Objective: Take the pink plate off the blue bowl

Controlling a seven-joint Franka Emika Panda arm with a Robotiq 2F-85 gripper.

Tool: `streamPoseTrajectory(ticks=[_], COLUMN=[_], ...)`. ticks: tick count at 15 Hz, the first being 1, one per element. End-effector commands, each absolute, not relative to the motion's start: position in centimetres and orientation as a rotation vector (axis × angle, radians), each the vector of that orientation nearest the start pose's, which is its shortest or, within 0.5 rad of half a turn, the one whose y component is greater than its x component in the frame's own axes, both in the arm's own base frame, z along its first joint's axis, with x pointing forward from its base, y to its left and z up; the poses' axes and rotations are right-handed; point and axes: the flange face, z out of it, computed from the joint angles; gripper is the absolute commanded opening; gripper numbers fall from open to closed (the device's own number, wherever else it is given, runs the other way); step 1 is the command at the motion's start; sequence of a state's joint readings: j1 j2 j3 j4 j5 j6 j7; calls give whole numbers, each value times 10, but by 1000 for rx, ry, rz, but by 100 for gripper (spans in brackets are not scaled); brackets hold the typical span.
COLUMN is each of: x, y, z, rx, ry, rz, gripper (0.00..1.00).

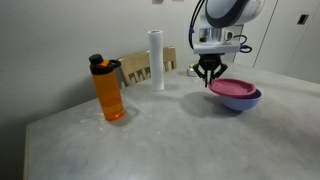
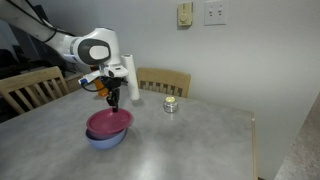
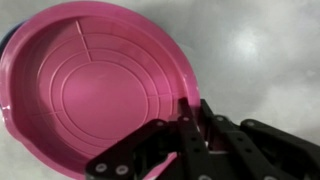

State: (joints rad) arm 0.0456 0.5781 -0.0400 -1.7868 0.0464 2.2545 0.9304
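Orange bottle (image 1: 109, 88) and white cylinder (image 1: 156, 59) stand apart from gripper (image 1: 209, 81).

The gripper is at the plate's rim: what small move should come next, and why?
Probably carry the pink plate away from the blue bowl. The wrist view shows one finger inside the rim and one outside, and the plate is held tilted above the blue bowl, already lifted.

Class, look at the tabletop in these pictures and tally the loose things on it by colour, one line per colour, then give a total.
Pink: 1, the pink plate
Blue: 1, the blue bowl
Orange: 1, the bottle
White: 1, the upright cylinder
Yellowish: 1, the small jar
Total: 5
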Motion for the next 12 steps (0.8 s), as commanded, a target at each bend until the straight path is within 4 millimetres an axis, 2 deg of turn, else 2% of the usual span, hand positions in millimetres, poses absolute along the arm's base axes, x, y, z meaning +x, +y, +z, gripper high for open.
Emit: streamPoseTrajectory(ticks=[1,5,7,12], x=[633,630,633,638], y=[25,63,91,151], z=[249,277,285,284], rx=[-2872,-2918,-2911,-2898], ry=[1400,1281,1203,970], rz=[145,63,-29,-141], gripper=[3,3,3,3])
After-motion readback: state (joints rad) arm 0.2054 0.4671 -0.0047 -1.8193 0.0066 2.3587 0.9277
